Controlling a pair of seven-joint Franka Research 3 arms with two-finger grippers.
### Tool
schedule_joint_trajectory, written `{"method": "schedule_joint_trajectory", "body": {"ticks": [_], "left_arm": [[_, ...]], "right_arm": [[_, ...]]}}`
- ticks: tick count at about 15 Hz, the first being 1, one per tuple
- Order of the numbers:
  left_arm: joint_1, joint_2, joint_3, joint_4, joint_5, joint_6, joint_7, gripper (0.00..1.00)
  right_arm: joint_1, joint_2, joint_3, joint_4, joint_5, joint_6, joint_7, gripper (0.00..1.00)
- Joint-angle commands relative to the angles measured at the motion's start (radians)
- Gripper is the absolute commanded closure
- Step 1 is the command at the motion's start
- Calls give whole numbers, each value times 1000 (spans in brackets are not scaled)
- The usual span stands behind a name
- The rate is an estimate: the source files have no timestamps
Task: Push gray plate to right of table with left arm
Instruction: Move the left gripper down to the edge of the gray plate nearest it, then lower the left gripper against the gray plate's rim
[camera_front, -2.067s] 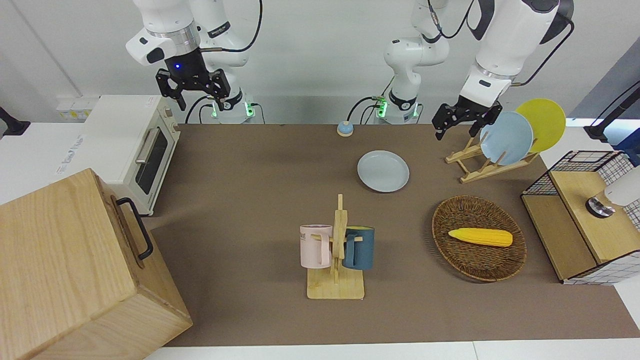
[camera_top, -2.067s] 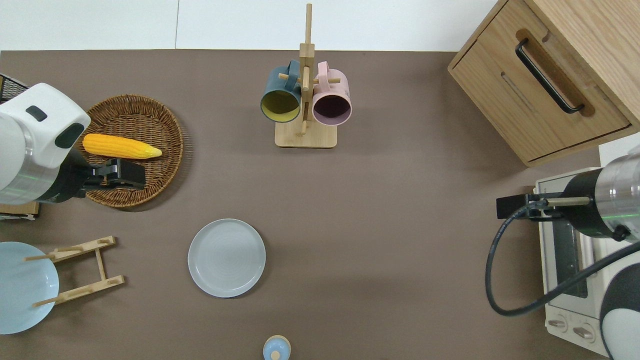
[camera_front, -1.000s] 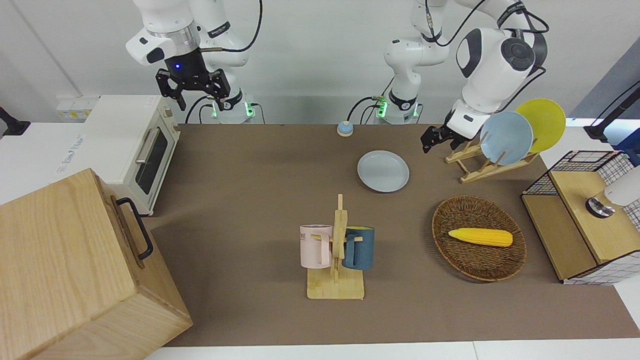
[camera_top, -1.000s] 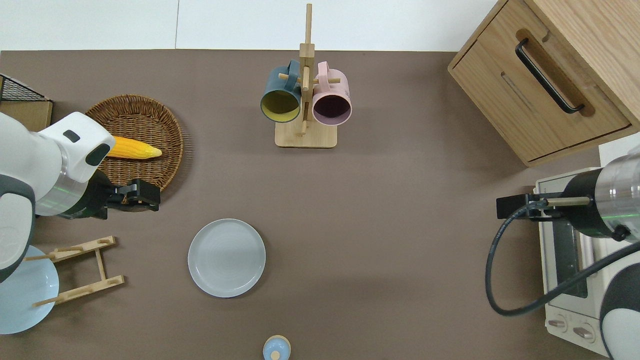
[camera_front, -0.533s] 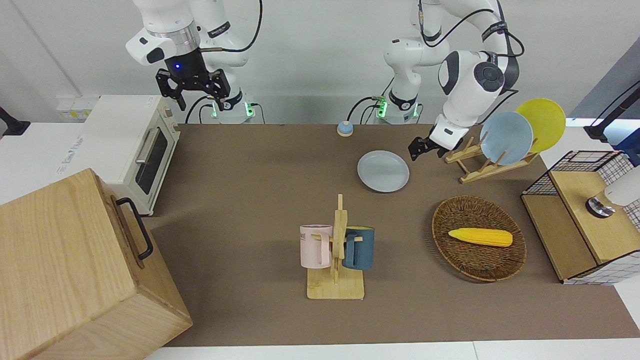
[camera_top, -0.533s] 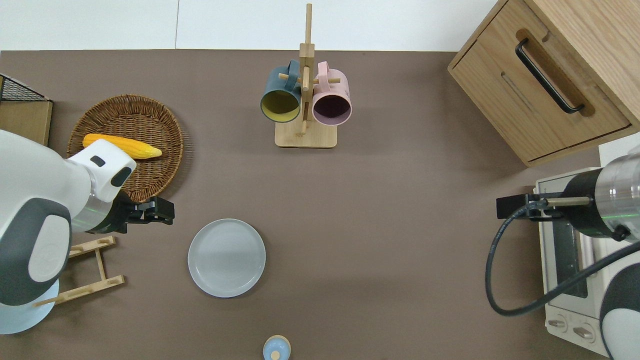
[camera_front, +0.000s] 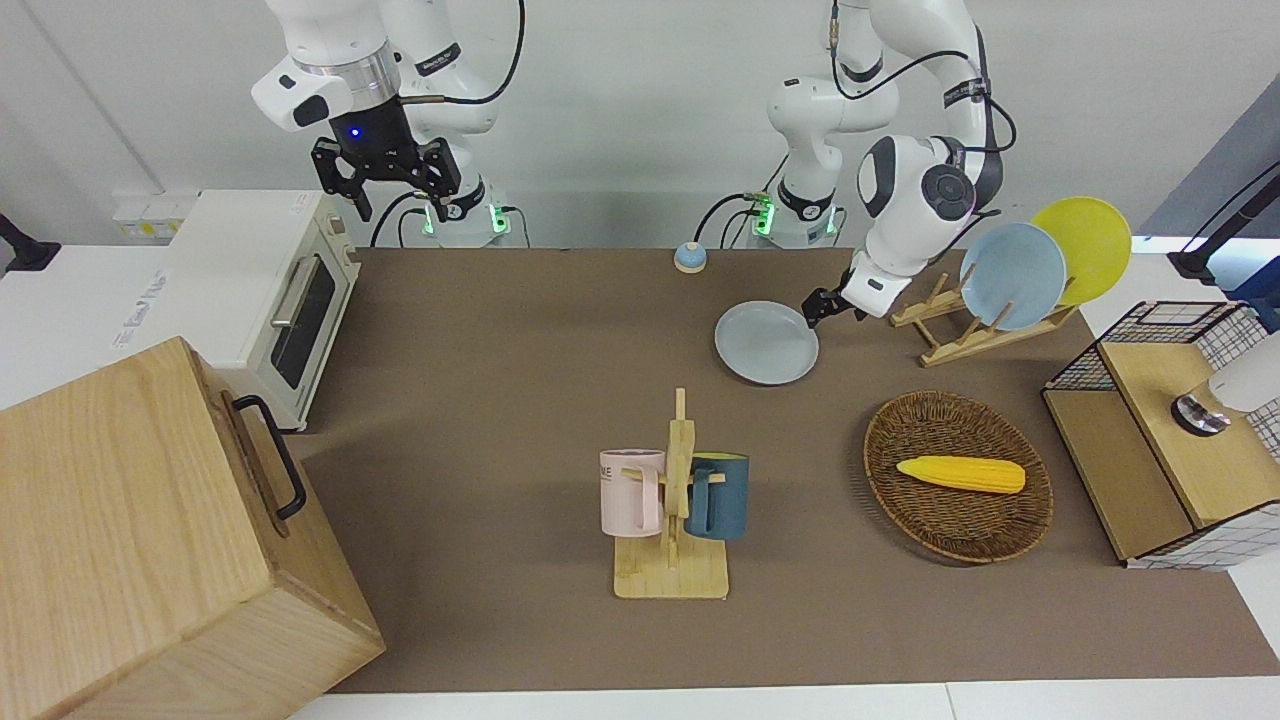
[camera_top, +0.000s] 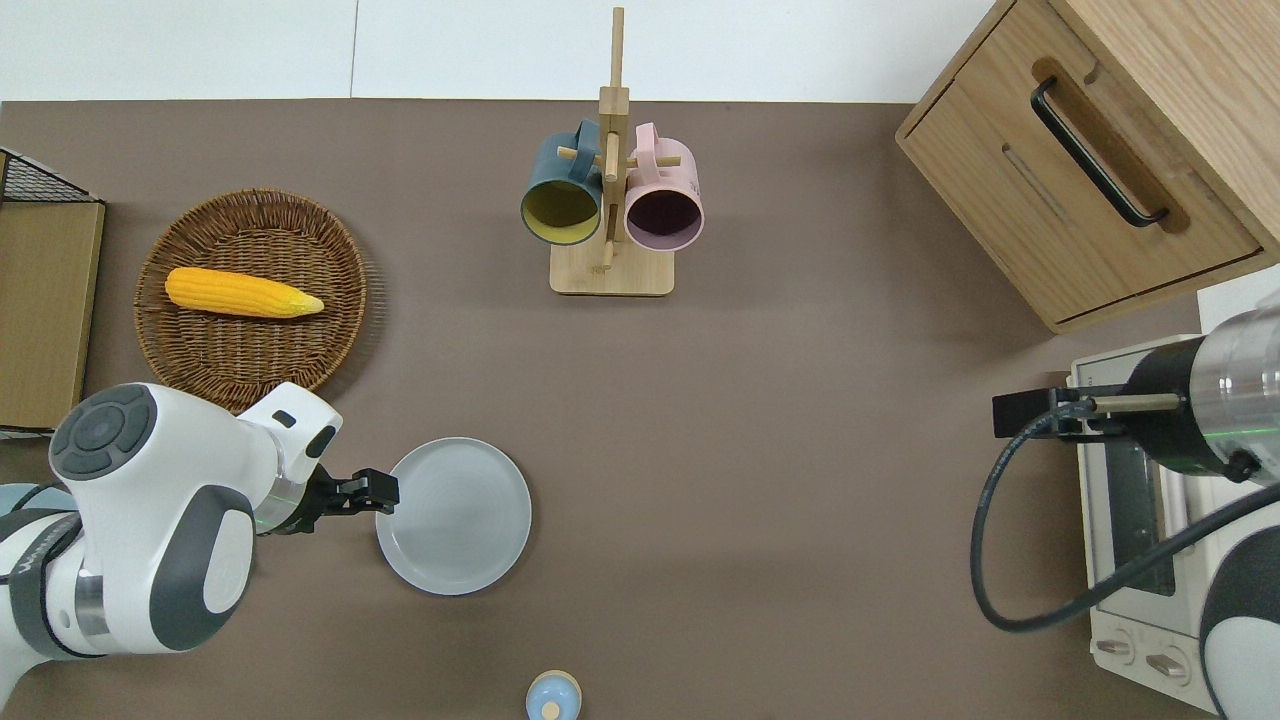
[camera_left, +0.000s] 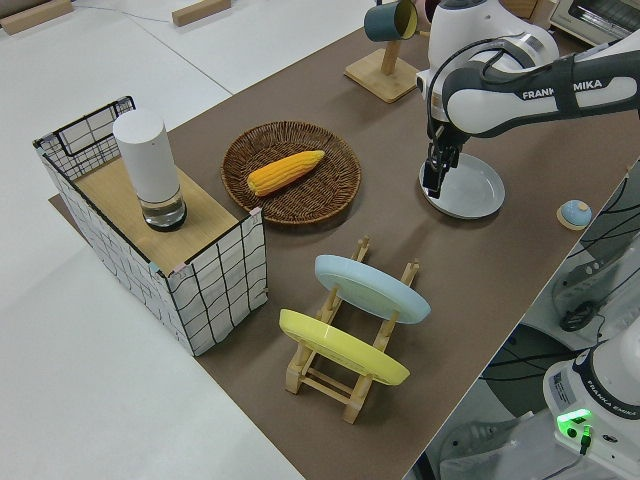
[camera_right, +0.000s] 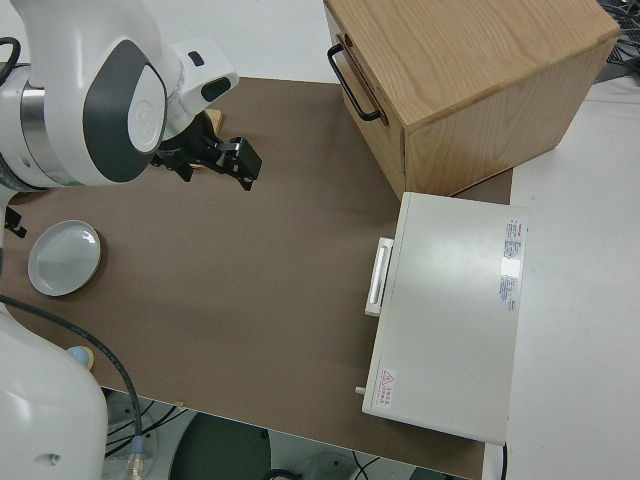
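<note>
The gray plate (camera_front: 766, 343) (camera_top: 455, 515) (camera_left: 470, 190) lies flat on the brown table (camera_front: 500, 350), nearer to the robots than the mug rack. My left gripper (camera_front: 815, 308) (camera_top: 375, 492) (camera_left: 433, 183) is down low at the plate's rim, on the side toward the left arm's end of the table. The frames do not settle whether it touches the rim. The right arm is parked, its gripper (camera_front: 392, 190) empty.
A dish rack (camera_front: 950, 335) with a light-blue and a yellow plate stands toward the left arm's end. A wicker basket (camera_front: 885, 440) holds corn. A mug rack (camera_front: 672, 500), a small bell (camera_front: 690, 257), a toaster oven (camera_front: 270, 290) and a wooden cabinet (camera_front: 130, 540) are also here.
The left arm has swung down from over the basket and rack to the plate's rim. The plate has not moved. The right arm stayed still.
</note>
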Motion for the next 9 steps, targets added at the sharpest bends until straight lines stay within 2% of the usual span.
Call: {"method": "schedule_joint_trajectory", "body": {"ticks": [1,3,6,9], "left_arm": [[-15,-40,13,-135,-41,98,11,28],[-17,-42,3,-195,-67,152,12,32],[-52,-56,2,-219,-77,177,11,38],[-61,-60,-3,-226,-84,197,6,215]], "right_arm": [[-24,-27,14,-27,21,0,10,5],[-24,-27,14,-27,21,0,10,5],[-24,-27,14,-27,21,0,10,5],[-24,-27,14,-27,21,0,10,5]]}}
